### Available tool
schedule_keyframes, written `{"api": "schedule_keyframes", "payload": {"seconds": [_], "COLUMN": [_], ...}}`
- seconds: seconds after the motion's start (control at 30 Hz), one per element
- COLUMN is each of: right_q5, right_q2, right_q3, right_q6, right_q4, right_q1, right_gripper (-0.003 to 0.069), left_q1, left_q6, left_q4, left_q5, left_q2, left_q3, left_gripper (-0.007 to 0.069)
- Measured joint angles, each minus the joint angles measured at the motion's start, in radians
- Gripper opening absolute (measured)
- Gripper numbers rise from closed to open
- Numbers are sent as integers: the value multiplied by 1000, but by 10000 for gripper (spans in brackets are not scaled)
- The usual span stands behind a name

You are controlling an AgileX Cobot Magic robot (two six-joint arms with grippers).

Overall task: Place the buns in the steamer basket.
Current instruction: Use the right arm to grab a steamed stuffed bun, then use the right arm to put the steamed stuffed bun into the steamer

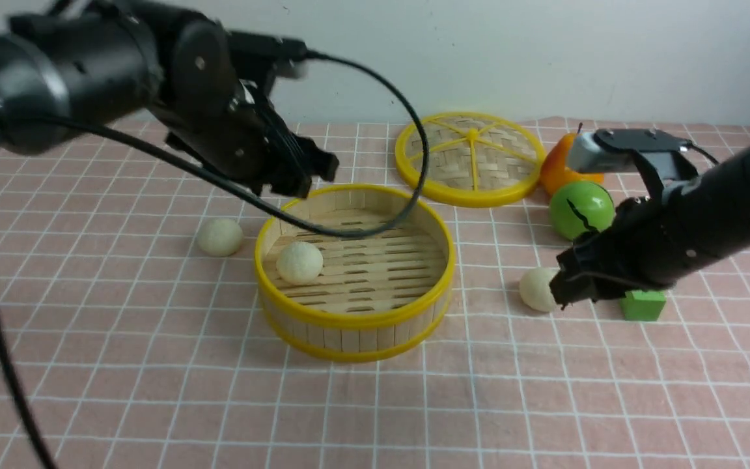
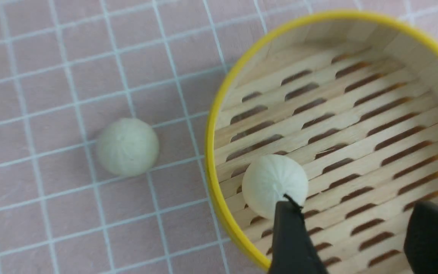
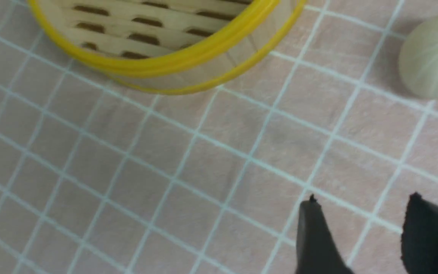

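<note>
left gripper (image 2: 359,239) gapes wide over the steamer basket (image 1: 355,319), one bun (image 1: 299,262) lying inside; right gripper (image 3: 369,236) parted, empty, beside the right bun (image 1: 538,288).

steamer basket (image 1: 349,339): bamboo slats | buns (image 1: 299,262): matt | green ball (image 1: 581,208): glossy

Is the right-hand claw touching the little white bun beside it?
Apart. The right wrist view shows bare tablecloth between the open right gripper and the bun.
</note>
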Motion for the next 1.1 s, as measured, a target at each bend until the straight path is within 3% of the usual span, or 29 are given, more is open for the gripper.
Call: {"api": "schedule_keyframes", "payload": {"seconds": [0.1,0.17,0.43,0.57,0.7,0.77,1.0,1.1], "right_q5": [8,9,6,-6,-12,7,12,-85], "right_q2": [86,188,428,488,481,460,408,442], "right_q3": [-91,-185,-361,-383,-395,-403,-533,-608], "right_q6": [101,174,208,193,154,149,85,72], "right_q4": [-125,-202,-252,-254,-249,-243,-242,-221], "right_q1": [0,0,1,1,2,10,135,232], "right_gripper": [379,384,370,274,67,18,14,14], "left_q1": [0,0,0,0,0,0,0,0], "left_q6": [-56,-92,-167,-200,-234,-239,-255,-349], "left_q4": [8,11,100,151,181,184,200,202], "left_q5": [41,65,84,173,204,175,-13,-68], "left_q2": [-128,-295,-629,-750,-916,-989,-1114,-1117], "left_q3": [19,107,471,616,783,854,1066,1113], "left_gripper": [343,267,141,134,133,132,132,132]}}
